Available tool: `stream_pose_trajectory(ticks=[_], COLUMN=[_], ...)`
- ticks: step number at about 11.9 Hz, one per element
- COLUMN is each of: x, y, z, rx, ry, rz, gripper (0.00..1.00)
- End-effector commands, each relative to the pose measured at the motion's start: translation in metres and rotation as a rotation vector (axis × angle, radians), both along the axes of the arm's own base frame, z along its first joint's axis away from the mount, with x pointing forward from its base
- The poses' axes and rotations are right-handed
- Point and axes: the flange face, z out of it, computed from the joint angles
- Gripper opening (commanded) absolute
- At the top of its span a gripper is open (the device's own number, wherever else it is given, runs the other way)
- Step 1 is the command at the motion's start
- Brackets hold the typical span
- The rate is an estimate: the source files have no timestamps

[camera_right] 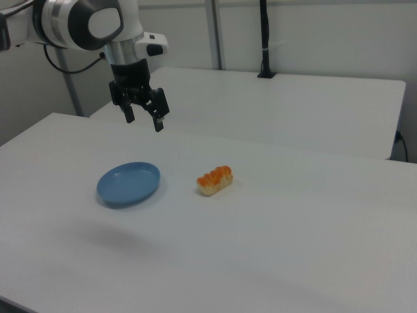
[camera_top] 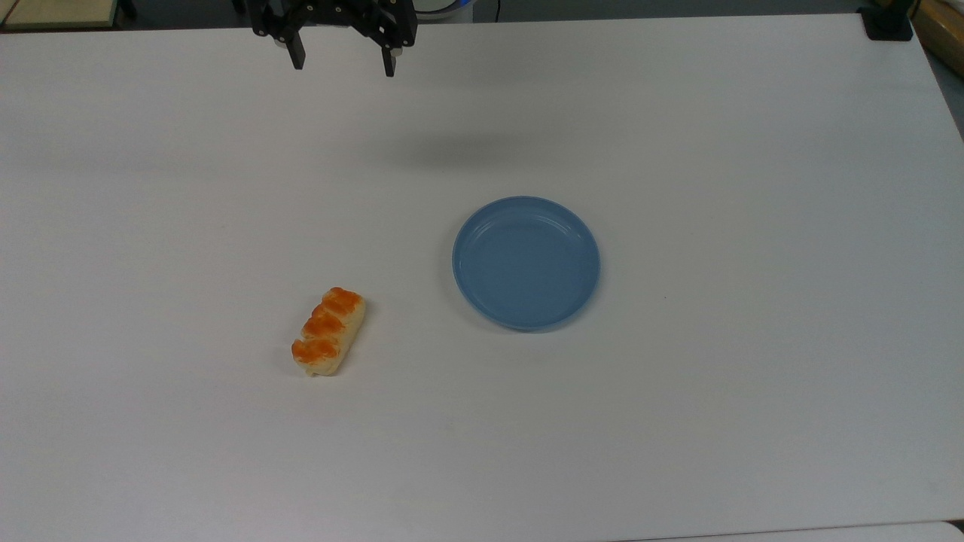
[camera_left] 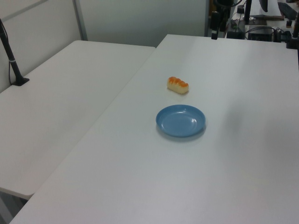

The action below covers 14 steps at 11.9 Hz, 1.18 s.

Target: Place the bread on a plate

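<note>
The bread point(camera_top: 329, 332), a cream roll with three orange-brown bumps, lies on the white table point(camera_top: 678, 414), left of centre in the top view. It also appears as the bread point(camera_left: 178, 85) and the bread point(camera_right: 215, 180). The light-blue plate point(camera_top: 526, 263) sits bare to its right in the top view, a short gap away, seen too as the plate point(camera_left: 181, 121) and the plate point(camera_right: 129, 184). My gripper point(camera_top: 343, 63) hangs open high above the table's far edge, with nothing between its fingers, well away from both; in the right view the gripper point(camera_right: 143, 120) is above and behind the plate.
A second white table point(camera_left: 60, 93) adjoins along the left view's left. A black post point(camera_right: 264, 39) stands on it. A dark clamp point(camera_top: 887, 22) sits at the table's far right corner in the top view.
</note>
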Motion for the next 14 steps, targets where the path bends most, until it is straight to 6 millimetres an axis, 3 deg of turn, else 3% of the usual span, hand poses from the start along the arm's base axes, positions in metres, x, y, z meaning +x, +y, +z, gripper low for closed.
stream_pose_trajectory(ticks=[1, 14], x=[-0.0038, -0.0036], y=[0.0042, 0.0025], z=[-0.0062, -0.0078], rx=[0.005, 0.004], ry=[0.033, 0.041], rz=[0.011, -0.009], gripper=[1.00, 1.00])
